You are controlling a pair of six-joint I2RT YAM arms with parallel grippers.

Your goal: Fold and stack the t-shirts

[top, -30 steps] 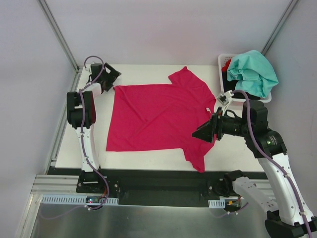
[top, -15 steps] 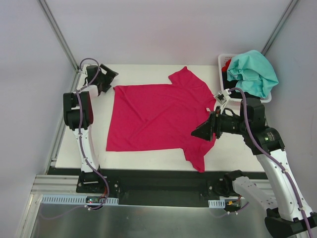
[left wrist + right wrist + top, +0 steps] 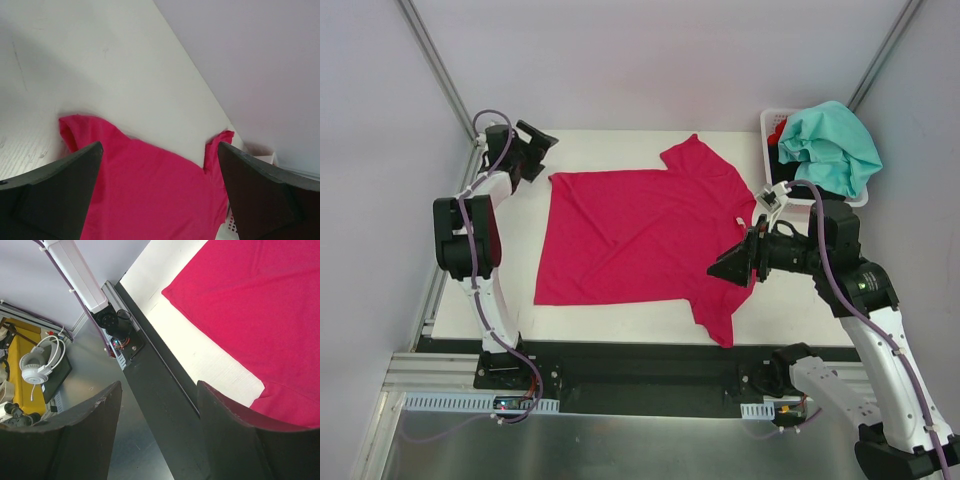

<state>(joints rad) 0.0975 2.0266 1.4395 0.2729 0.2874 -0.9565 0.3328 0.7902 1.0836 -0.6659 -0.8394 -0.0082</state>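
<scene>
Evidently folding hasn't begun: magenta t-shirt lies flat, left claw and right claw released, the left next going to its hem corner

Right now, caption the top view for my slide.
Magenta t-shirt spread flat, left gripper and right gripper both open.

Bright, even, diffuse light; a soft shadow greys the flat white table upper left in the left wrist view; the near black plastic fingers look blurred.

Your overhead view looks down on the whole table. Both wrist views sit close, each sharing the pink shirt with it.
</scene>
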